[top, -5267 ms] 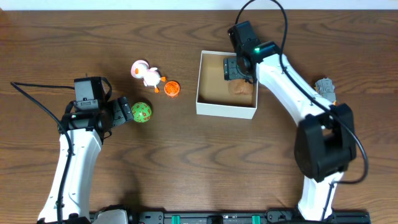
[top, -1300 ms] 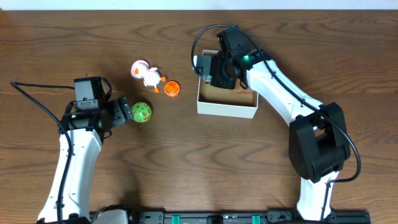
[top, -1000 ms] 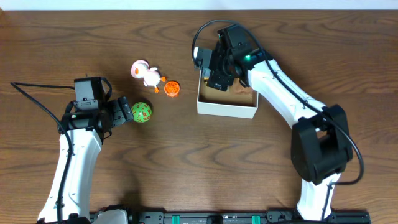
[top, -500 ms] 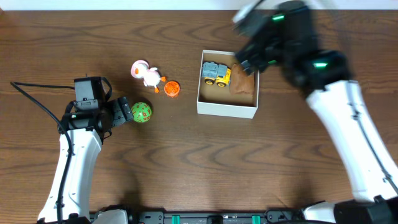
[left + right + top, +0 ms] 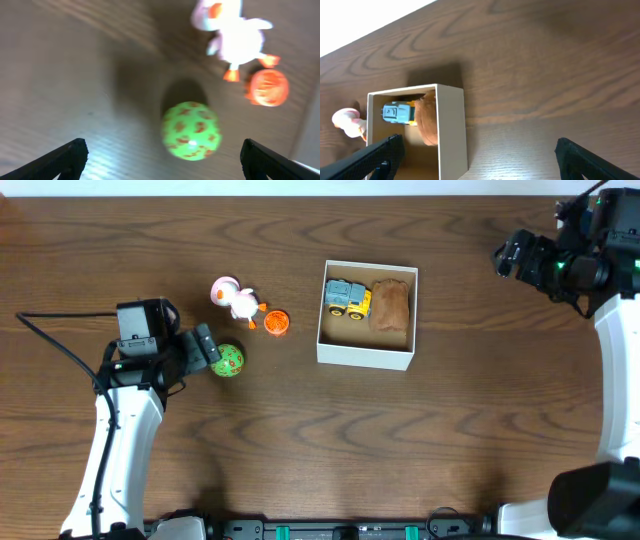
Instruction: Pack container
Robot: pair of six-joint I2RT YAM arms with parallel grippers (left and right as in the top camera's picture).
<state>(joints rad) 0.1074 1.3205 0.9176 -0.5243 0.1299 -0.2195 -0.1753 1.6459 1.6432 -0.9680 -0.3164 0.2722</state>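
Left fingers (image 5: 67,156), spread wide and empty, face the green ball (image 5: 228,361), which lies well left of the container (image 5: 365,358) on the surface. I would centre on the ball, descend, then close gently, since it may roll. Right fingers (image 5: 382,154), wide and empty, hang well right of the container.

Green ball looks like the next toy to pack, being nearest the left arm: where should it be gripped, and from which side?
Grip the green ball across its widest middle: it is round, so an off-centre pinch would likely squirt it out. Come straight ahead with the left gripper, whose open fingers flank it; the duck and orange toy lie beyond, clear of both sides.
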